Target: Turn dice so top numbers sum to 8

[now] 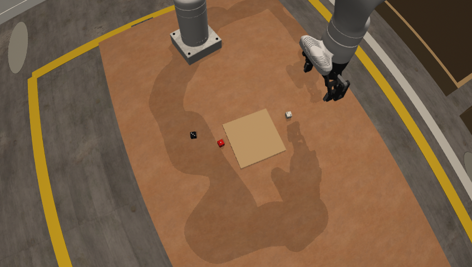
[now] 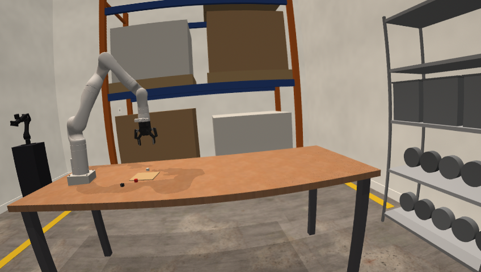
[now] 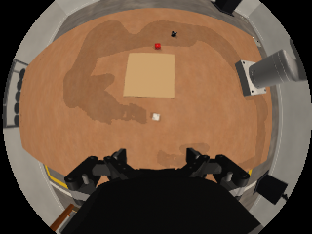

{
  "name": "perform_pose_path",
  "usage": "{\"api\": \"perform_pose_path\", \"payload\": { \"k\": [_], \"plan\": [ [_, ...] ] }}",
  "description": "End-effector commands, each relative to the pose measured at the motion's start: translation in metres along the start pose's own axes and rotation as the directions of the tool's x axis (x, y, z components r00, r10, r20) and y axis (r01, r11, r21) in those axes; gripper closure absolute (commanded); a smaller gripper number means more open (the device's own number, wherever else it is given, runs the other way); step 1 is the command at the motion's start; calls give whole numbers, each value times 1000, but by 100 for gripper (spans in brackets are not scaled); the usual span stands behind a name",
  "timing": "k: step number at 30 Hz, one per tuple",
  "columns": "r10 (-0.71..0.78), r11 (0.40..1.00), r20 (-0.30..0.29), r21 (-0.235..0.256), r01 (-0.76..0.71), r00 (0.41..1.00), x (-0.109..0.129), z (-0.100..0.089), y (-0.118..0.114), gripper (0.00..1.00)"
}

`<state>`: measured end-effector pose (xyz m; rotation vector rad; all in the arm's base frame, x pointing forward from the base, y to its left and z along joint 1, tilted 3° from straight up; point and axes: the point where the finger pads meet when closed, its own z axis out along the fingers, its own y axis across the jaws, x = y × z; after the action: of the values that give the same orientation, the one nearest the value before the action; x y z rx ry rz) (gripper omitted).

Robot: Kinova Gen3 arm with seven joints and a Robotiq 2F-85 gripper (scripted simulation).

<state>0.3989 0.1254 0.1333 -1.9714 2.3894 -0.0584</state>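
Your arm rises from its base plate (image 2: 91,175) at the table's left end, goes up to a high elbow, then folds back down so the wrist points straight at the table (image 2: 270,168). The gripper (image 2: 146,136) hangs well above the surface, jaws spread wide, nothing between the fingers.

In the top view the gripper (image 1: 323,82) sits at about 1 o'clock from the mat (image 1: 253,137), off the mat's footprint and beyond the white die.

Where your task items are:
- Mat: tan square, lying flat on the table, rotated a bit against the table edges.
- White die (image 1: 288,114): on the bare table, just off the mat's corner at roughly 2 o'clock from the mat's centre. Not on the mat.
- Red die (image 1: 220,142): on the table just beside the mat's edge at 9 o'clock. I can't tell if it touches the edge.
- Black die (image 1: 193,134): further out at 9 o'clock, well apart from the mat, in the arm's shadow.

So none of the three is on the mat. All three look flat on a face.

Pips: too small to read reliably on any die. No brand marks, labels or writing are legible on the arm, the boxes or the shelving.

The wrist view agrees: white die (image 3: 156,116) is nearest the fingers, mat (image 3: 150,74) beyond it, red and black past the far edge.
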Motion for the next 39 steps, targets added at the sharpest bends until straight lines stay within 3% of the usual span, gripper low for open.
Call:
{"api": "perform_pose_path", "payload": {
  "k": [1, 18, 19, 25, 26, 32, 33, 39],
  "plan": [
    [4, 1000, 0, 1, -4, 1000, 1, 0, -1, 0],
    [109, 994, -2, -3, -109, 994, 21, 2, -6, 0],
    [169, 986, -3, -6, -169, 986, 33, 3, -8, 0],
    [169, 986, -3, -6, -169, 986, 33, 3, -8, 0],
    [240, 971, -4, -8, -240, 971, 46, 4, -11, 0],
    [240, 971, -4, -8, -240, 971, 46, 4, -11, 0],
    [320, 947, -6, -10, -320, 947, 62, 5, -13, 0],
    [320, 947, -6, -10, -320, 947, 62, 5, -13, 0]
  ]
}}
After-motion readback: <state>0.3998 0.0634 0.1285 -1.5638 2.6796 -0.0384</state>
